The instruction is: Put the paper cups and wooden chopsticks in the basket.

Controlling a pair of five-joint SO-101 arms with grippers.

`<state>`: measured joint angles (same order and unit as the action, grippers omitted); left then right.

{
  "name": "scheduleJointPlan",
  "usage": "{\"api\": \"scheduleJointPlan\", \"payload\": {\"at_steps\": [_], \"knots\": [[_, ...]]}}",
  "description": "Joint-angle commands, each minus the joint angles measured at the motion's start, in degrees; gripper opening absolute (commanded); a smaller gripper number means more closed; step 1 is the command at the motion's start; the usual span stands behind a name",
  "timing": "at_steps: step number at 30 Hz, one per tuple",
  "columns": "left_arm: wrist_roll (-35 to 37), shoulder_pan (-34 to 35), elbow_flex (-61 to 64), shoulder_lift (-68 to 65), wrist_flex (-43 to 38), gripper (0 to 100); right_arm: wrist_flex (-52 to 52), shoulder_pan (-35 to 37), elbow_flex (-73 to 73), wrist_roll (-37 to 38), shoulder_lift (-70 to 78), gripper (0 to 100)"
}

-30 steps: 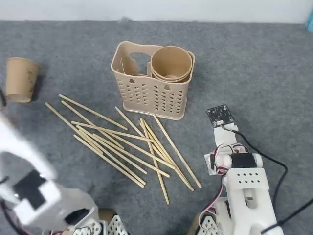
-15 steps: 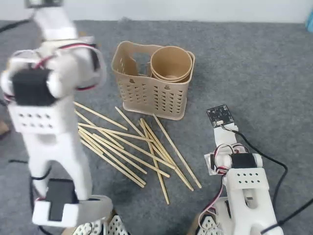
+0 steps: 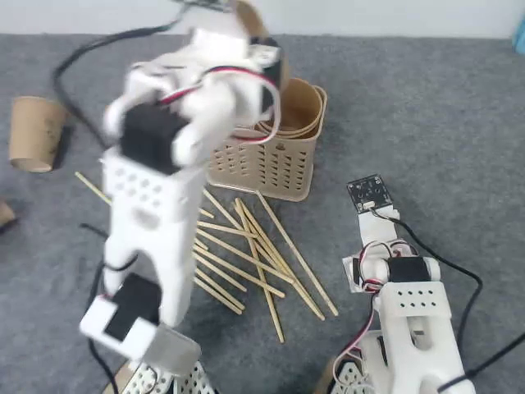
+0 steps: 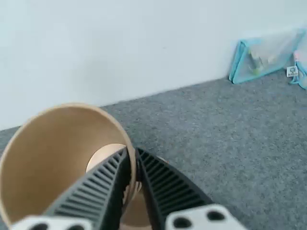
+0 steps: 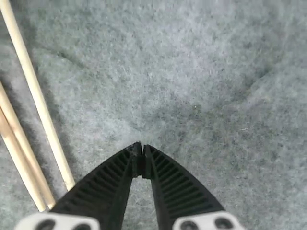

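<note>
My left gripper [image 4: 132, 154] is shut on the rim of a brown paper cup [image 4: 57, 158], one finger inside and one outside. In the high view this arm is raised over the beige slotted basket [image 3: 271, 160], with the held cup [image 3: 246, 16] high above its back edge. Stacked paper cups [image 3: 302, 107] stand in the basket's right half. Another paper cup [image 3: 34, 133] lies on its side at the far left. Several wooden chopsticks [image 3: 254, 254] lie scattered on the grey carpet in front of the basket. My right gripper [image 5: 142, 147] is shut and empty, pointing down at the carpet beside chopsticks [image 5: 33, 96].
The right arm [image 3: 406, 304] rests at the lower right, its camera board [image 3: 369, 194] right of the chopstick pile. A small brown object [image 3: 4, 215] shows at the left edge. A blue pouch [image 4: 266, 52] leans against the wall. Open carpet lies right of the basket.
The left arm has swung up from the lower left and across to above the basket, carrying the paper cup. The right arm, basket and chopsticks have not moved.
</note>
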<state>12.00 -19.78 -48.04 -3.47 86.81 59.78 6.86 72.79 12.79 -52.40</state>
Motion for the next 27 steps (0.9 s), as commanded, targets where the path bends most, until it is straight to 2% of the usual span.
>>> {"api": "scheduleJointPlan", "payload": {"at_steps": [1, 7, 17, 27], "knots": [[0.5, -2.6, -1.3, -4.0, -4.7, 1, -1.2, 0.2, -0.3, 0.7, 0.3, 0.9], [-2.7, -4.2, -1.4, -5.5, -5.1, 1, -1.9, 0.2, -0.2, 0.9, 0.3, 0.9], [-5.7, -4.6, -0.7, -5.6, 1.1, 1, -2.0, 0.3, -0.2, 1.0, 0.3, 0.9], [-7.3, -4.8, 2.0, -5.8, 2.6, 1, -2.0, 0.2, -0.2, 0.9, 0.3, 0.9]]}}
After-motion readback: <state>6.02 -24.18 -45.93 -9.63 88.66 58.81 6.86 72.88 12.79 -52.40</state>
